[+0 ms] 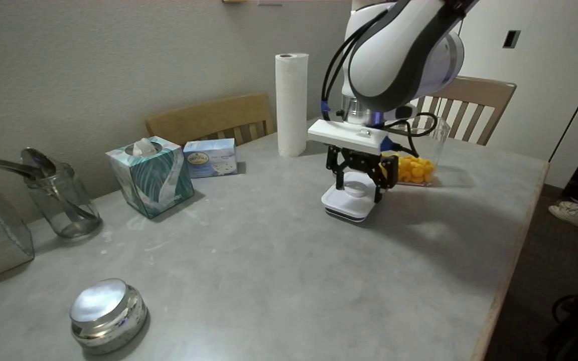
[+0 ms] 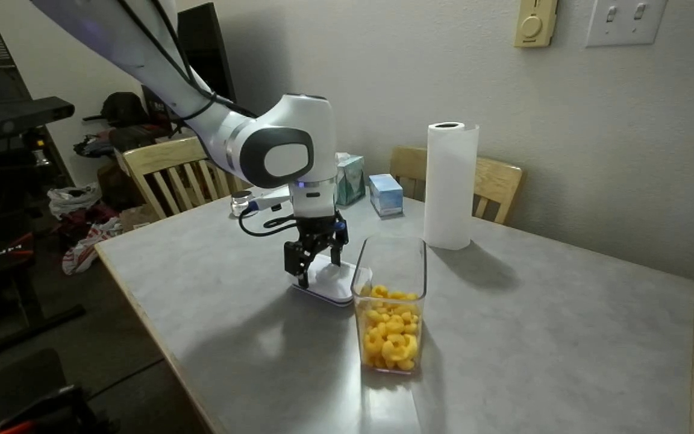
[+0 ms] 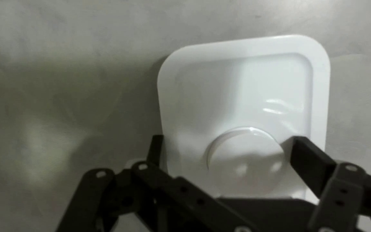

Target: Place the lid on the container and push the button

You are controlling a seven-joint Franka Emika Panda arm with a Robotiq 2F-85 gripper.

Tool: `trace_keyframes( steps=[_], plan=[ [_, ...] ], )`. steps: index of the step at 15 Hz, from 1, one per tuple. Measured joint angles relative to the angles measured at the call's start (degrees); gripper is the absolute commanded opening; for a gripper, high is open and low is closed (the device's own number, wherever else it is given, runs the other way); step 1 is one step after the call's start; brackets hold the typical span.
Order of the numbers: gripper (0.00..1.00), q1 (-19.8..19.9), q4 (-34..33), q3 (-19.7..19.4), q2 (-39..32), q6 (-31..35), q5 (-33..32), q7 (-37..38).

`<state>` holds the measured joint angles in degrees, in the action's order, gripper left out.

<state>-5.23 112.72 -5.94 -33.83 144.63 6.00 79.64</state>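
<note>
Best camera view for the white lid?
Wrist view. It looks down on the lid, large, with two rounded corners, the recessed top and the round button in sight; the gripper hides part of the lower end. Both exterior views show the lid small and aslant on the table, partly behind the gripper.

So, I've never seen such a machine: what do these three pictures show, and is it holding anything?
You see a white robot arm, ending in a black gripper that works like pincers. Two pictures are taken from outside the robot; the close-up looks down from its wrist at a white lid with a round button. The lid lies on the gray table. Near it stands a clear, open-topped container with yellow pieces inside. Paper towels, a tissue box and a glass jar of cutlery are on the table too. Nothing looks held: the gripper is open over the lid.
</note>
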Motion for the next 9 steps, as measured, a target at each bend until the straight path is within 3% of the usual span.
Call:
trace_keyframes(
  steps=[6, 7, 8, 9],
  plan=[
    [1.0, 0.2, 0.2, 0.0, 0.0, 0.0, 0.0, -0.2],
    [0.96, 0.2, 0.2, 0.0, 0.0, 0.0, 0.0, -0.3],
    [0.83, 0.2, 0.2, 0.0, 0.0, 0.1, 0.0, -0.4],
    [0.77, 0.2, 0.2, 0.0, 0.0, 0.1, 0.0, -0.5]
  ],
)
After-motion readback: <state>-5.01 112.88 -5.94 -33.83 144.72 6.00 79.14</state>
